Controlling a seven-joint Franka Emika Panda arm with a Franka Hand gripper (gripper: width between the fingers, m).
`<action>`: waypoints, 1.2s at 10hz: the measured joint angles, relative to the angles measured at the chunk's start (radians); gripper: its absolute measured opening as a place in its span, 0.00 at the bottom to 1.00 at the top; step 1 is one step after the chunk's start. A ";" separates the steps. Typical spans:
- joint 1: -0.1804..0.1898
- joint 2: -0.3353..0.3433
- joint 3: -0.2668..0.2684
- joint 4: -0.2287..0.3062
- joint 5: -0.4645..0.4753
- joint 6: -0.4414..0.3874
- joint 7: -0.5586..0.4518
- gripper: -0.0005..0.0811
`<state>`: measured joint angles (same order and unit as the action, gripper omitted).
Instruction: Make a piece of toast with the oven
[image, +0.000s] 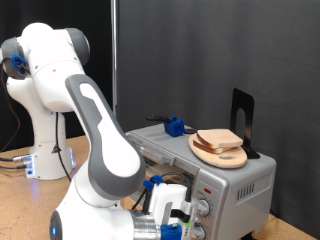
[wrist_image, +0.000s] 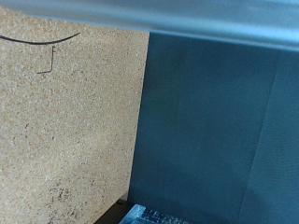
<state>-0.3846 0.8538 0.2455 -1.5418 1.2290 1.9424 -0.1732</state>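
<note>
A white Franka arm (image: 95, 140) bends low across the front of a silver-grey toaster oven (image: 215, 185), its wrist dropped to the bottom edge of the exterior view. The pincer (image: 172, 232) sits there, just in front of the oven's face and close to its two round knobs (image: 202, 209); whether its fingers are spread or pressed together cannot be told, since they are cut off by the frame and do not show in the wrist view. Nothing is seen between them.

Well above the pincer and off toward the exterior view's right, a round wooden plate (image: 232, 158) rests on the oven's top. On it lie pale bread slices, the piece of toast (image: 218, 138) uppermost, with a second slice partly under it. A small blue object (image: 176, 126) stands on the oven top beside the plate, farther toward the exterior view's left, and a black upright bracket (image: 243, 115) rises behind the plate. A dark curtain (image: 200, 50) hangs behind the scene.

The wrist view shows a speckled particle-board worktop (wrist_image: 65, 121) marked with a thin dark line (wrist_image: 37, 41), a dark teal panel (wrist_image: 220, 131) next to it, and a blurred grey metal edge (wrist_image: 168, 19) across the frame.
</note>
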 joint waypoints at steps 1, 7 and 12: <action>-0.001 -0.003 0.003 -0.012 0.016 0.006 -0.043 0.53; -0.004 -0.009 0.009 -0.044 0.087 0.037 -0.153 0.99; -0.004 -0.012 0.007 -0.056 0.080 0.034 -0.062 1.00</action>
<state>-0.3887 0.8415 0.2526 -1.5979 1.3087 1.9760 -0.2350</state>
